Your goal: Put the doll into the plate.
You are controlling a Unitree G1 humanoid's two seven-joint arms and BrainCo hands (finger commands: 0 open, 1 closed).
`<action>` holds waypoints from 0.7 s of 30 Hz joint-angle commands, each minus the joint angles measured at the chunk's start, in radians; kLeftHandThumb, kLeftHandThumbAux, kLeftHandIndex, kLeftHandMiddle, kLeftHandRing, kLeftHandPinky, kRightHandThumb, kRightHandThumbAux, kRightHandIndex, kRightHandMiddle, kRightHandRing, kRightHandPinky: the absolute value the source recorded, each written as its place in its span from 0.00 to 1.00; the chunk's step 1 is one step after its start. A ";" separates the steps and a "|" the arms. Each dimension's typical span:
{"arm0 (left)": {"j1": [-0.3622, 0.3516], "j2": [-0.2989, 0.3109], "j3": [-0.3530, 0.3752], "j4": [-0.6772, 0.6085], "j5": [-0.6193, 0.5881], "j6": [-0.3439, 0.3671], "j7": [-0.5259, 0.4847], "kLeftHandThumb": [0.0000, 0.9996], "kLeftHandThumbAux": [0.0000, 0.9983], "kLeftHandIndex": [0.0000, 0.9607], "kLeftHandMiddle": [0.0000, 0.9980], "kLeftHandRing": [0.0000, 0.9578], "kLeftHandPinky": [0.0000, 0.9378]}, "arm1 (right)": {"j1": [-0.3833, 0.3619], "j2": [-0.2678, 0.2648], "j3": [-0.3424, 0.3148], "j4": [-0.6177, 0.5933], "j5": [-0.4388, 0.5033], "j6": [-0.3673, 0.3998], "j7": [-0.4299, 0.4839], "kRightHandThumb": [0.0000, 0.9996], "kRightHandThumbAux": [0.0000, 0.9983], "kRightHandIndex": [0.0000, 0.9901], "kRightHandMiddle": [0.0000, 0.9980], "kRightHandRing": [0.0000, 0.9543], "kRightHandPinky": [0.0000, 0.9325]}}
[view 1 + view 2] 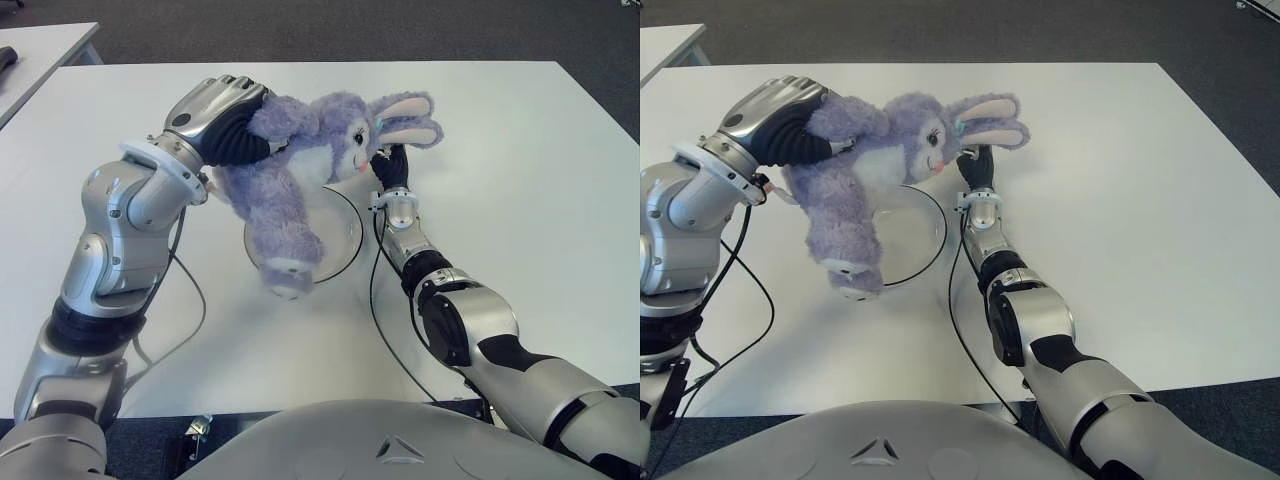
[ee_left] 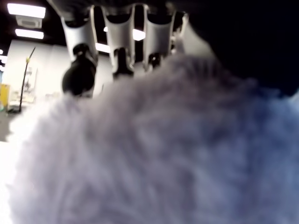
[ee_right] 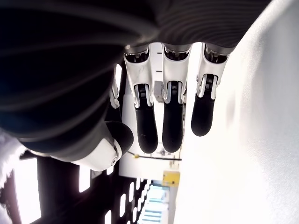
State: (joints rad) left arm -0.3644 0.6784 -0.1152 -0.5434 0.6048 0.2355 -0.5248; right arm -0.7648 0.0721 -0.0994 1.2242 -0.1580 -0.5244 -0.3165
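Left hand (image 1: pixel 225 120) clutches the doll (image 1: pixel 300 170) above the plate (image 1: pixel 340 240) on the counter (image 1: pixel 520 180); right hand (image 1: pixel 392 165), fingers spread and empty, shows beside the plate's right.

An office-like lab: white tables (image 1: pixel 520 180) on dark carpet (image 1: pixel 300 30), strip ceiling lights (image 2: pixel 25 10) overhead.

The doll (image 1: pixel 300 160) is fluffy purple plush with a white cloth belly. The plate (image 1: pixel 345 240) looks like clear, glossy glass. The counter (image 1: pixel 520 180) is smooth matt white. The left robot hand (image 1: pixel 225 120) shows brushed silver metal with black rubbery fingers (image 1: pixel 240 145).
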 commanded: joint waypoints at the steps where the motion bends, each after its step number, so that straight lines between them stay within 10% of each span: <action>1: 0.051 0.022 0.007 -0.030 0.001 0.049 -0.082 0.57 0.70 0.71 0.79 0.82 0.82 | 0.202 0.045 -0.004 0.143 -0.003 0.159 -0.001 0.69 0.74 0.41 0.35 0.35 0.33; 21: 0.286 -0.106 -0.049 0.069 0.002 0.046 0.043 0.60 0.70 0.74 0.82 0.85 0.89 | 0.208 0.036 0.002 0.142 -0.008 0.150 -0.009 0.69 0.74 0.41 0.36 0.35 0.33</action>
State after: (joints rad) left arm -0.1354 0.6419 -0.1126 -0.5607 0.6044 0.2896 -0.5384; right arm -0.7643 0.0711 -0.0956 1.2260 -0.1600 -0.5228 -0.3249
